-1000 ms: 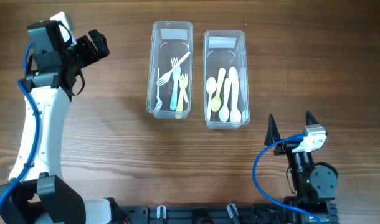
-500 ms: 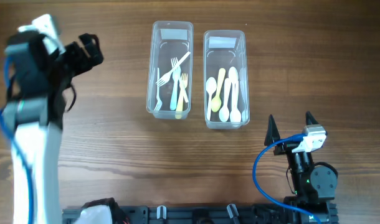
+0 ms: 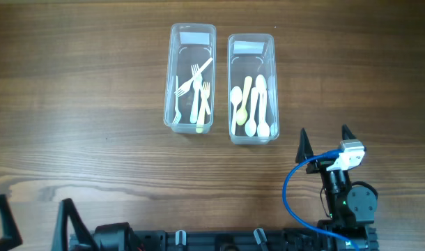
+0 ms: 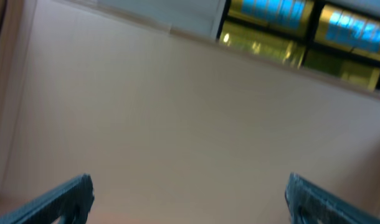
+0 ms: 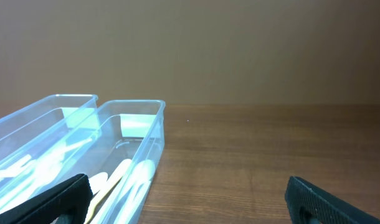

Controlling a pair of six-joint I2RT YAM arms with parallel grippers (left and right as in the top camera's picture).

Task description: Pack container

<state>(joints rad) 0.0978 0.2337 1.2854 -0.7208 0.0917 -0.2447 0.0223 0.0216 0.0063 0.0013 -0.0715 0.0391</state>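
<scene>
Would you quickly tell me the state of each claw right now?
Left claw: open, holding nothing.
Right claw: open, holding nothing.

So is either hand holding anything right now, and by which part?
Nothing is held. The left hand and the right hand are both open and empty; the forks and spoons lie in their containers.

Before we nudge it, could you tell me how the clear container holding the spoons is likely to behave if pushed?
The spoon container looks thin, clear plastic, so probably light and apt to slide on the smooth wooden table rather than tip, being long and low. The loose spoons inside would likely shift.
</scene>
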